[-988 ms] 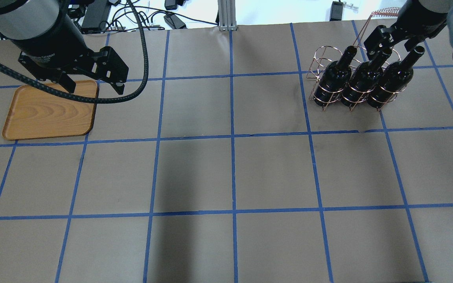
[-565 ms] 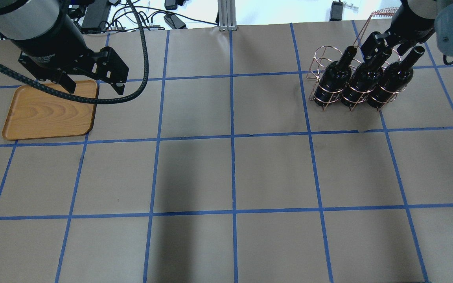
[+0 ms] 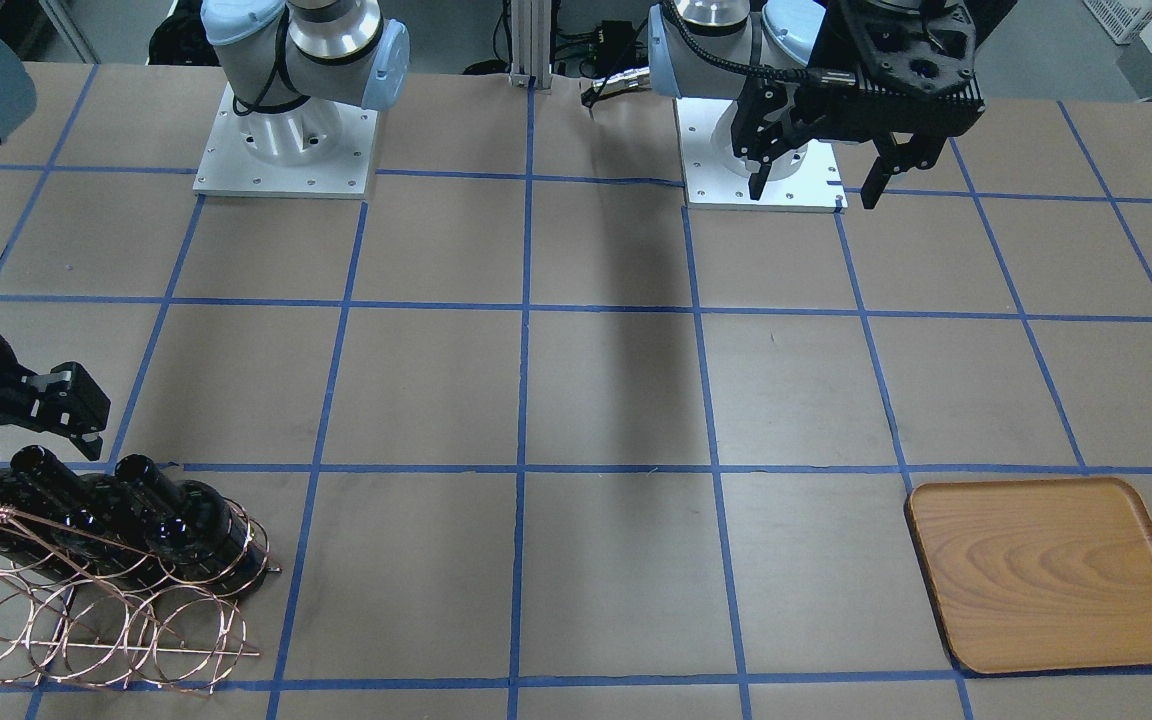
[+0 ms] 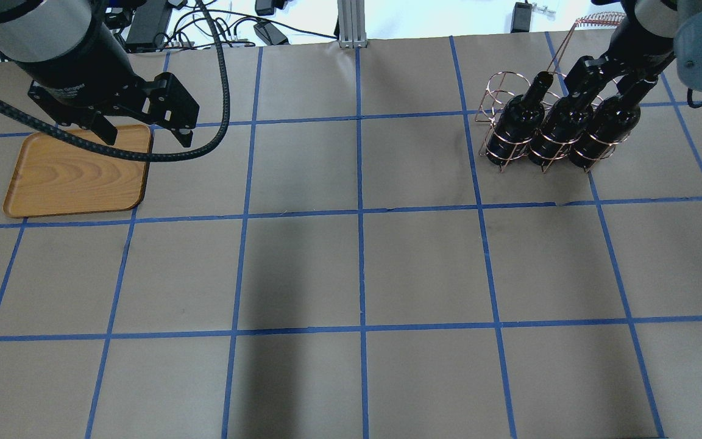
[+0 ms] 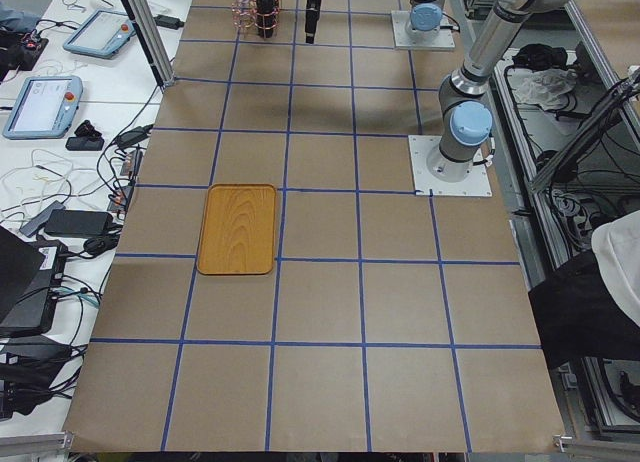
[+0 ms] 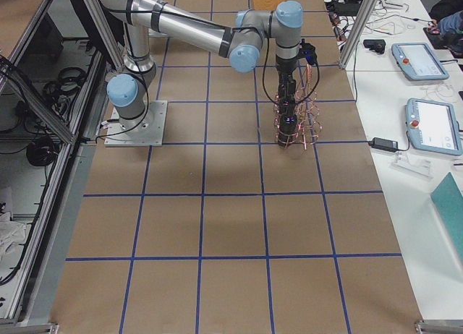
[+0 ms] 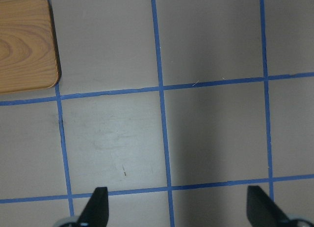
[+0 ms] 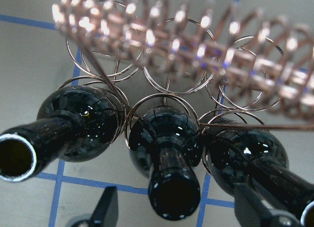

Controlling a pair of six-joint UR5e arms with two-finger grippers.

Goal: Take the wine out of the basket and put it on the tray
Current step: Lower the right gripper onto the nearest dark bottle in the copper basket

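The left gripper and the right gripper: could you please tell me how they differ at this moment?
The left gripper hangs over bare table beside the tray; the right gripper sits at the basket. The left gripper's jaws enclose nothing; the right gripper's jaws flank the middle bottle at its neck. Both are open and hold nothing.

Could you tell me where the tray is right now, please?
In the overhead view, the tray lies on the table's left side, close to the left gripper and far across from the basket on the right.
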